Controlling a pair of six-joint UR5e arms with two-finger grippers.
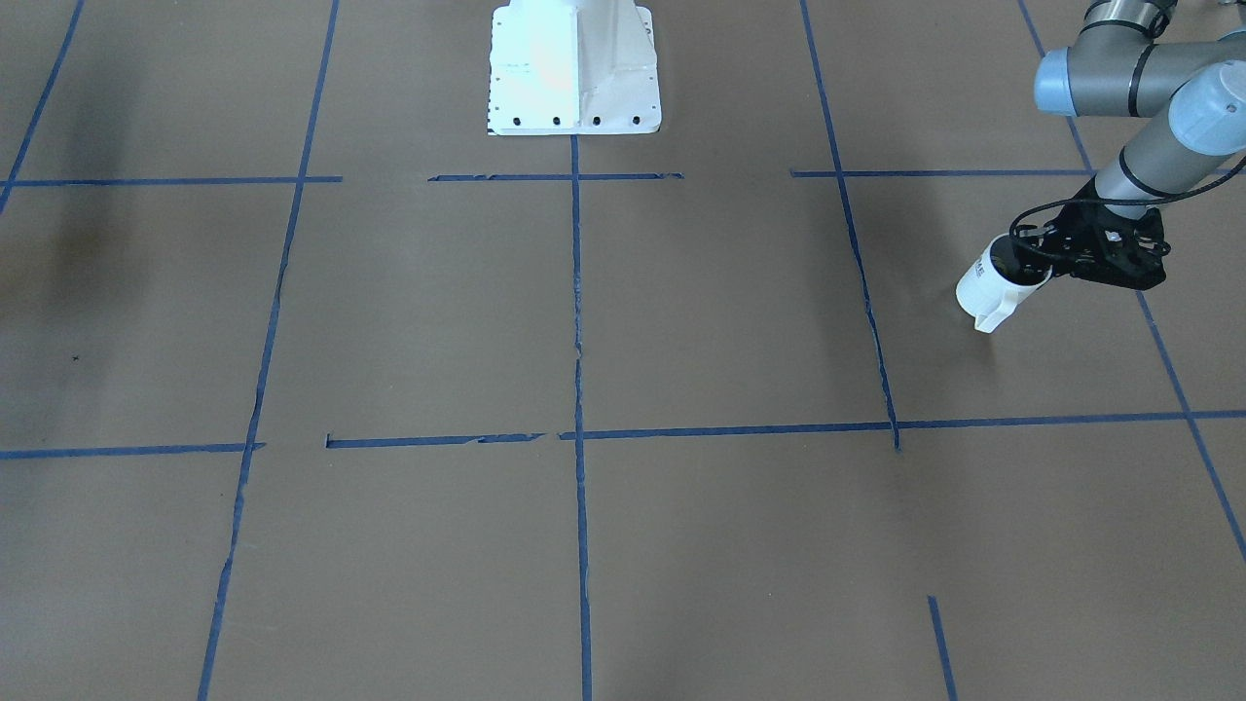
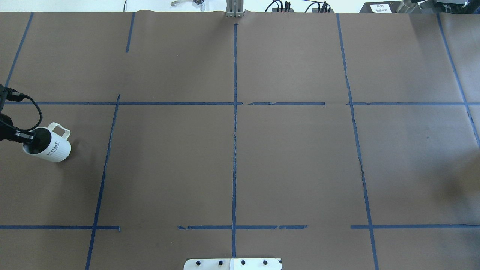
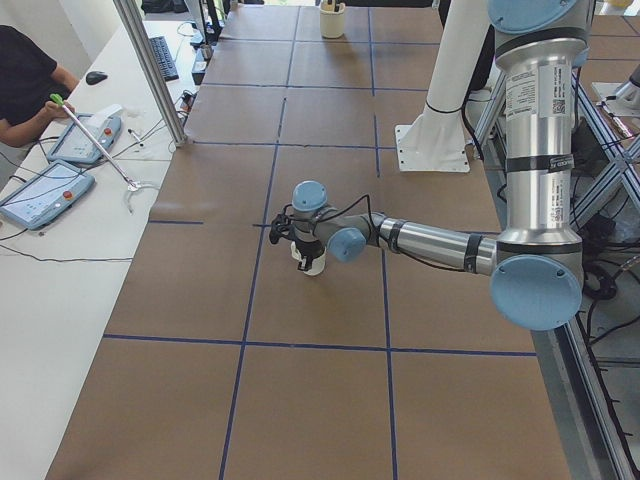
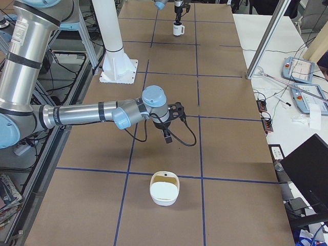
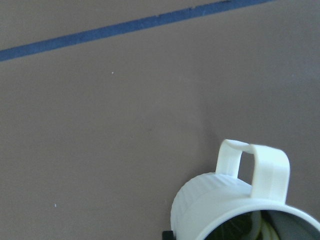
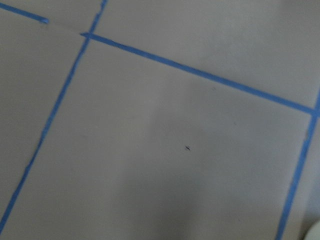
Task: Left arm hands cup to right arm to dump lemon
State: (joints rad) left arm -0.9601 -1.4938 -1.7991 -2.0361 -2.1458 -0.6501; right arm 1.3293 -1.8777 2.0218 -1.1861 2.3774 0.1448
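The left gripper point(image 1: 1034, 261) pinches the cup point(image 1: 988, 292) by its rim, out on the robot's left.
Front view: carry it level toward the middle. Wrist view: the lemon point(image 5: 260, 227) sits inside. Side view: the right gripper point(image 4: 166, 134) hangs well apart; can't tell how wide.

The tabletop point(image 2: 300, 168) is covered in brown paper with a grid of blue tape lines point(image 2: 234, 150). A white bowl point(image 4: 164, 190) rests on it near the right end effector point(image 4: 167, 137). The white pedestal base point(image 4: 119, 69) stands on the end effector's opposite side.
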